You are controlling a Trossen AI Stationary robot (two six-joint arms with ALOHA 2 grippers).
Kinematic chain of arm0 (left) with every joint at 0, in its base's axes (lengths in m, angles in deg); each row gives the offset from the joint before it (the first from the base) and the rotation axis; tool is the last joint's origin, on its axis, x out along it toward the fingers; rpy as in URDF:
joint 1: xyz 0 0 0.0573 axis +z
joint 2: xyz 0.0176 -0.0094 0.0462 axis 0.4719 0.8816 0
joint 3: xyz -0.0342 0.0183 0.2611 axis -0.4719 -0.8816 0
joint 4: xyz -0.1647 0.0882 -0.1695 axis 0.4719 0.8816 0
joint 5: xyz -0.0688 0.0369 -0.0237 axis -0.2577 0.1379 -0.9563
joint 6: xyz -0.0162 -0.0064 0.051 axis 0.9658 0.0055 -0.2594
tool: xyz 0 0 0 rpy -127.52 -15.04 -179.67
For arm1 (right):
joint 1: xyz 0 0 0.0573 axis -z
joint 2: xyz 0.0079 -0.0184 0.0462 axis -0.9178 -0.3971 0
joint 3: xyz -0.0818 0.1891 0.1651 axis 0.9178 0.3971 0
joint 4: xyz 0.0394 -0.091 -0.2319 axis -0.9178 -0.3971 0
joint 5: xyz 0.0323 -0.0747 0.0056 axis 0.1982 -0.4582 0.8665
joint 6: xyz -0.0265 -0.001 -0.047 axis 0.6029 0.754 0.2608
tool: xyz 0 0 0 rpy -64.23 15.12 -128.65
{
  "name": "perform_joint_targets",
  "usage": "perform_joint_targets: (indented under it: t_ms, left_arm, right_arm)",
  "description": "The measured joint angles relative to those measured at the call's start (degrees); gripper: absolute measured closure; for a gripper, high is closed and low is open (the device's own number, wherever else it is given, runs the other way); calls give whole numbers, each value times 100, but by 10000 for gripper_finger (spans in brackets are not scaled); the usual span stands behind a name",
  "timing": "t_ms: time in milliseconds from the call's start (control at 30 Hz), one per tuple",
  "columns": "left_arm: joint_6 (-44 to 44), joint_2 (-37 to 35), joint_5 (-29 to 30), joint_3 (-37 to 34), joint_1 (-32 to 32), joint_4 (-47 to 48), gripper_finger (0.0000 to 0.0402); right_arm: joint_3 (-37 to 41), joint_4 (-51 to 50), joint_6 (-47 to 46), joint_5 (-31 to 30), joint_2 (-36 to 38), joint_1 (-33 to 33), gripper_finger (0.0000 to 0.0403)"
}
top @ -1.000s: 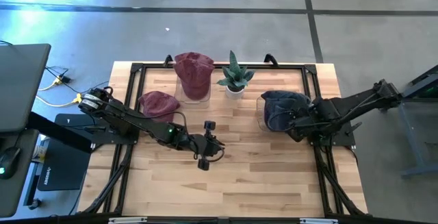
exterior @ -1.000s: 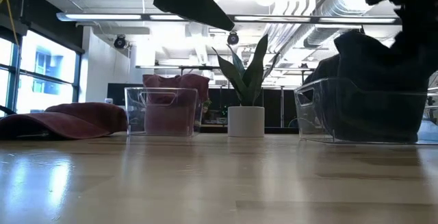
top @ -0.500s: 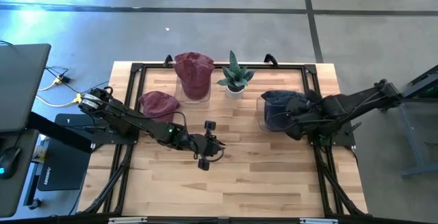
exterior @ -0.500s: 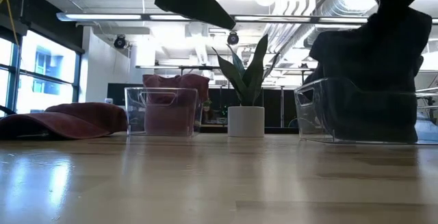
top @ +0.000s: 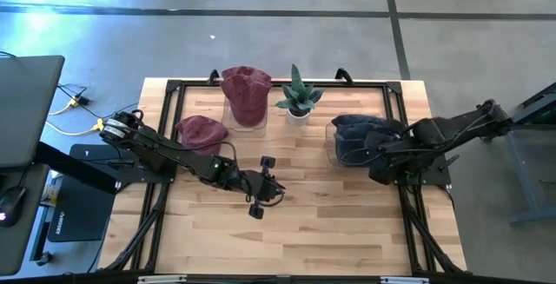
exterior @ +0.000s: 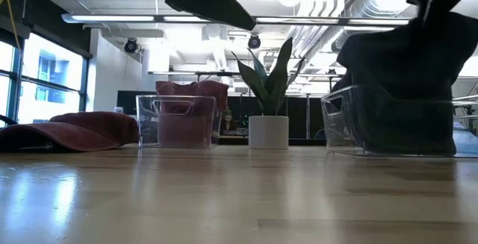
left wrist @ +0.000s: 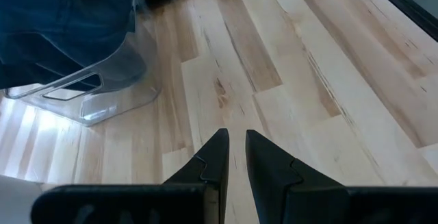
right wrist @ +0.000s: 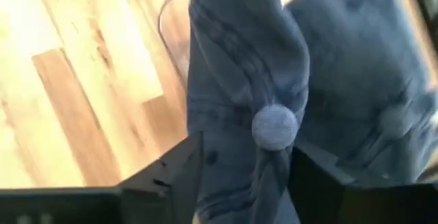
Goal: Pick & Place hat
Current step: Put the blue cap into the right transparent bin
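Right gripper (right wrist: 243, 166): fingers spread, standing either side of a fold of the navy hat (top: 358, 133); whether they still pinch the cloth cannot be told. The finger bases are cut off at the frame edge in the right wrist view.

Navy hat: sits heaped in the clear bin (top: 334, 152) at the right side of the table, crown button (right wrist: 274, 127) showing between the fingers. A second navy hat (right wrist: 366, 80) lies just beside it; its far side is blurred.

Left gripper (left wrist: 236, 157): fingers nearly together with a thin gap, holding nothing, above bare wood near the table (top: 339, 223) middle.

Maroon hat (top: 201, 132): flat on the table, left side, partly hidden by the left arm.

Second clear bin (top: 246, 117): holds maroon hat material, hat count unclear.

Potted plant (top: 298, 95): between the two bins, at the back.
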Motion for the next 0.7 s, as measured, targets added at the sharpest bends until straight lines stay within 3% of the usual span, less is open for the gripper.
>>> perform_joint_targets:
  t_ms: [100,233,367,533,633,700]
  left_arm:
    - [-1,0,-1,0,-1,-1,356]
    - [-1,0,-1,-4,0,-4,356]
    - [-2,0,-1,-4,0,-4,356]
    - [-2,0,-183,-4,0,7,356]
    - [-9,0,-325,-4,0,8,356]
    - [-11,0,-402,-4,0,10,356]
  right_arm:
    - [0,232,714,-276,10,4,194]
    - [0,594,1274,-291,-89,94,195]
    - [0,625,1352,-187,-182,181,246]
    - [0,698,1353,713,-88,172,367]
    - [0,1072,1349,1342,119,88,371]
    - [0,1299,1253,1461,241,68,345]
